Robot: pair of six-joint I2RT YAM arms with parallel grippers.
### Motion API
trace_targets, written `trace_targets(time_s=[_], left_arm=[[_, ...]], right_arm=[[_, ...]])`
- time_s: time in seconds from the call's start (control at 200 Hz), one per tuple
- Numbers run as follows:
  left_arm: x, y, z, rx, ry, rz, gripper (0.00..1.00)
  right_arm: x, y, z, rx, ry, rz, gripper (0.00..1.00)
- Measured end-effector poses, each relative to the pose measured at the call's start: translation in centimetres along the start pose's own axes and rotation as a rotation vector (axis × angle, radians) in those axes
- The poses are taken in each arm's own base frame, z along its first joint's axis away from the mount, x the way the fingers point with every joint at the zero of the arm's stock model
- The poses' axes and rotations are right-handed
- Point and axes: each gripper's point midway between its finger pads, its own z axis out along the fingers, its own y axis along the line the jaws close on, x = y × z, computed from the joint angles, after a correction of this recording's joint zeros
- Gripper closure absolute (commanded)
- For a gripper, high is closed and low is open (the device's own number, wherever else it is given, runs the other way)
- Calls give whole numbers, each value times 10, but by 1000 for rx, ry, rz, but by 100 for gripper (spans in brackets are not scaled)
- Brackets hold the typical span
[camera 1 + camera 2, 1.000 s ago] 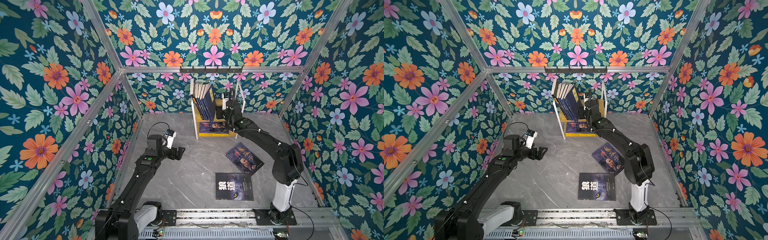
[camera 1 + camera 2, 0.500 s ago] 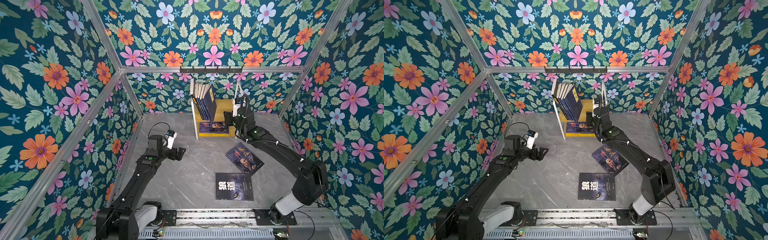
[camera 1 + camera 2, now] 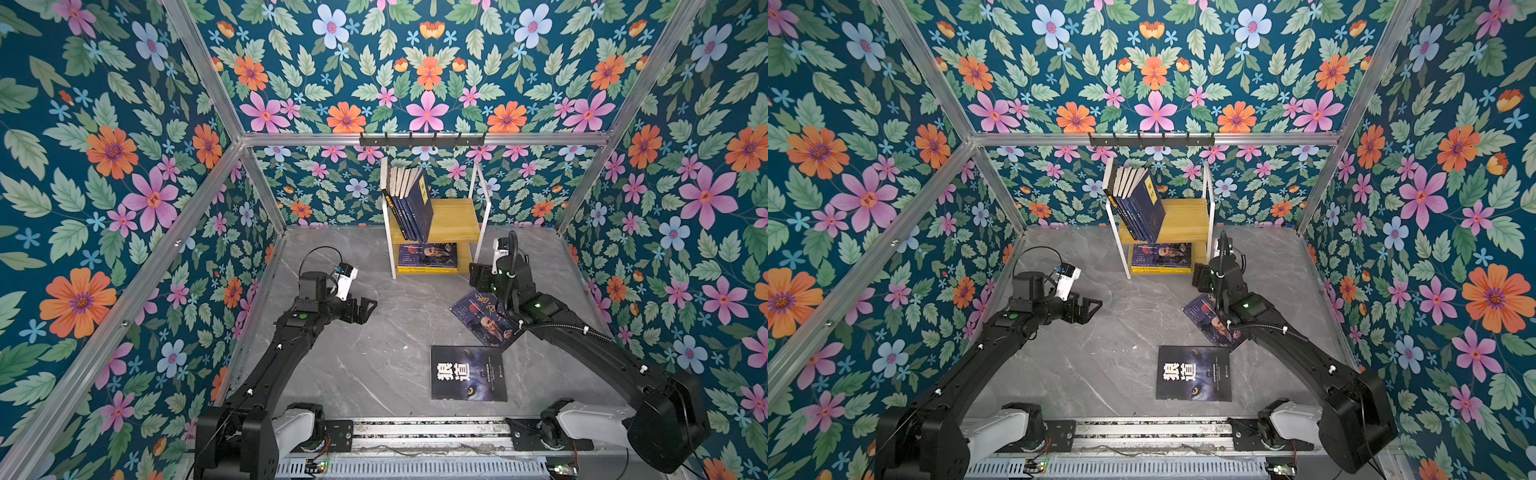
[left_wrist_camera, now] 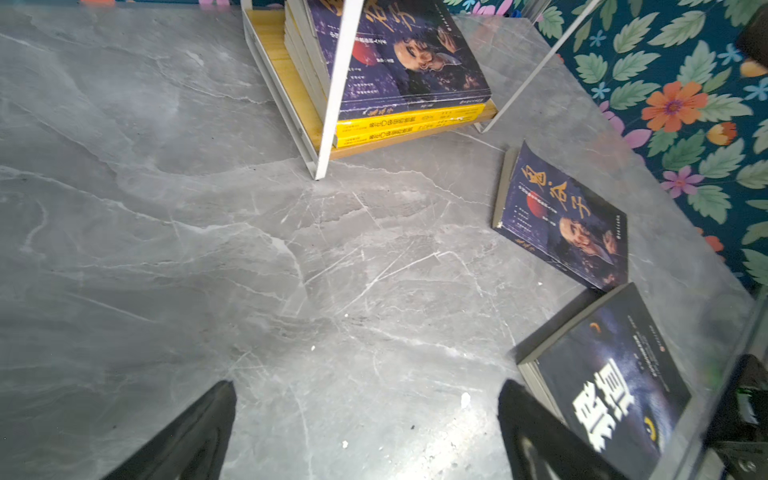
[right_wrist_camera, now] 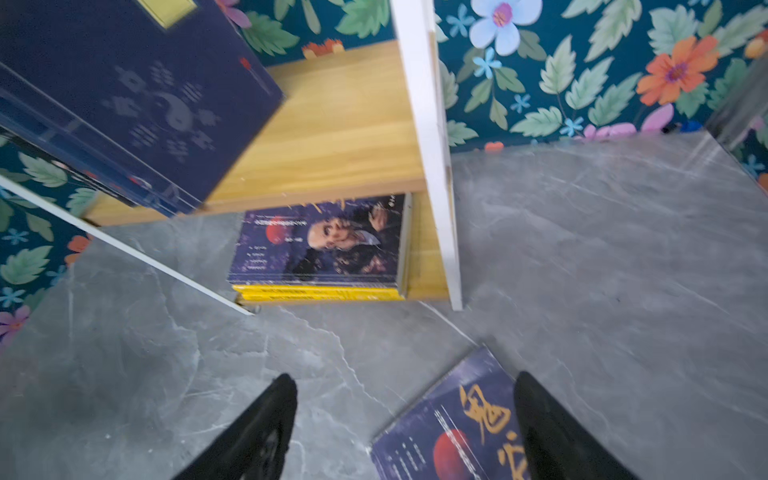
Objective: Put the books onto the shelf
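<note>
Books-wise: right gripper (image 5: 405,384) was up at the shelf (image 3: 455,216) a second ago. Now it's backed off, jaws spread wide and empty, hanging right over a corner of the portrait book (image 5: 453,432) lying flat on the table (image 3: 374,365). Wolf-eye book (image 3: 467,374) lies just beyond it, nearer the arm bases. Navy books (image 3: 415,203) lean on the upper board, flat stack (image 3: 428,255) on the lower. Left gripper (image 4: 368,388) has barely moved — wide open, empty. The right wrist view shows the right fingers clearly — top views show them too.
</note>
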Motion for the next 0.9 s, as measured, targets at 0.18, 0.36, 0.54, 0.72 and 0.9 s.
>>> trace_targets(time_s=[0.18,0.36,0.54,0.72,0.9], left_arm=[[2,-11,5,88,17,-40,0],[-9,-26,23,168,41,-48,0],[-19,-58,54,268,83,5,1],[-26,-90,91,330,124,57,7],[-23,-129,129,384,179,84,6]], right_arm=[[39,-34,-7,64,63,78,6],[80,-72,-10,149,180,221,4],[120,-90,-26,181,264,322,4],[151,-102,-44,197,295,412,4],[169,-106,-59,188,290,527,5]])
